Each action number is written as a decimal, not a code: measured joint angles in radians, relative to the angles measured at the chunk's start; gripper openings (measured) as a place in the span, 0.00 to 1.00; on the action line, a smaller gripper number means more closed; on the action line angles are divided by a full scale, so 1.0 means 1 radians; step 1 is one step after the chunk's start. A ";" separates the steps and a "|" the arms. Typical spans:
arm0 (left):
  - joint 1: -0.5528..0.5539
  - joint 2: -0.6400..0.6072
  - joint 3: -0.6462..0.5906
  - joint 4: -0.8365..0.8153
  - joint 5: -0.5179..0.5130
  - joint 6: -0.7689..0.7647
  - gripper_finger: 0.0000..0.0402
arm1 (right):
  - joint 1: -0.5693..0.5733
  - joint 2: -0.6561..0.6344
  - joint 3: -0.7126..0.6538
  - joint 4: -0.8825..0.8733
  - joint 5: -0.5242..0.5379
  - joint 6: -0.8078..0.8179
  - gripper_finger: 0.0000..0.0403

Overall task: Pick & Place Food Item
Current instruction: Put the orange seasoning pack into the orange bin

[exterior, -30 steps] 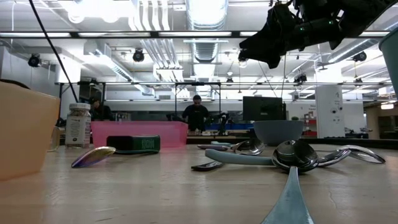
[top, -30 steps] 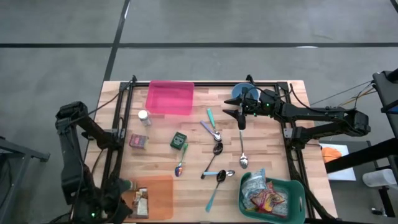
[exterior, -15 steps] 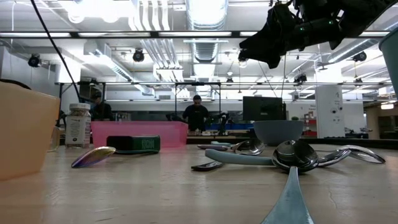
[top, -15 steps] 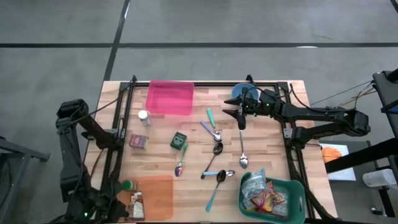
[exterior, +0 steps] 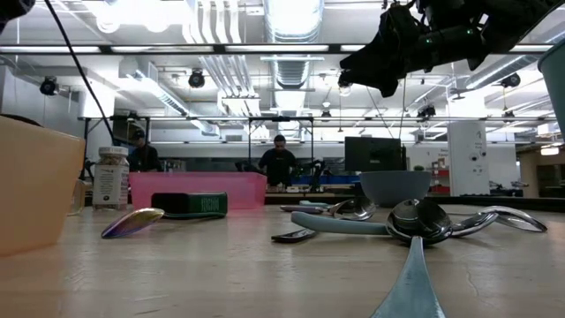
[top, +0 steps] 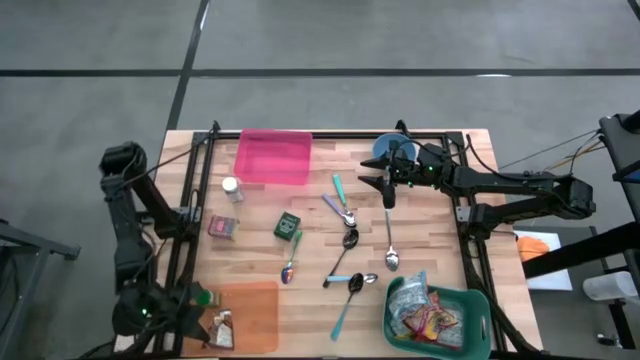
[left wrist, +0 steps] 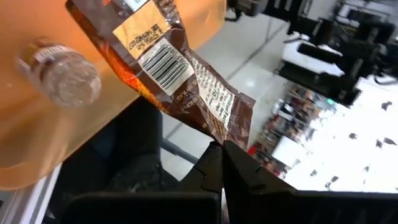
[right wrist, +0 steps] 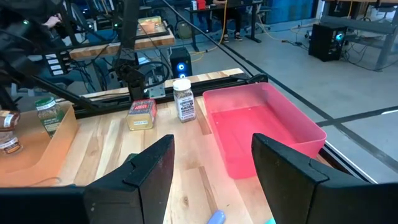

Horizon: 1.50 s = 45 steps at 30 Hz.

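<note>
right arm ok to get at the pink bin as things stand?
Probably yes. The right tool hangs open above the table beside the blue bowl, and the pink bin sits across bare wood from it, nothing standing between them.

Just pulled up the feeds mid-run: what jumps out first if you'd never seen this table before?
The left gripper, at the table's near-left corner, is shut on the edge of a brown snack packet over the orange bin. Mid-table lies a scatter of spoons, with a pink bin at the far edge and a green basket of packets at the near right. The right gripper hangs open above the spoons.
</note>
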 joint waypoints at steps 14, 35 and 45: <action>-0.023 -0.068 -0.082 0.081 -0.024 0.052 0.00 | 0.000 0.000 0.000 0.000 0.000 0.000 0.52; -0.046 -0.128 -0.344 0.377 -0.051 -0.062 0.00 | 0.000 0.000 0.000 0.000 0.000 0.000 0.52; -0.046 -0.129 -0.461 0.600 -0.015 -0.100 0.00 | 0.000 0.000 0.000 0.000 0.000 0.000 0.52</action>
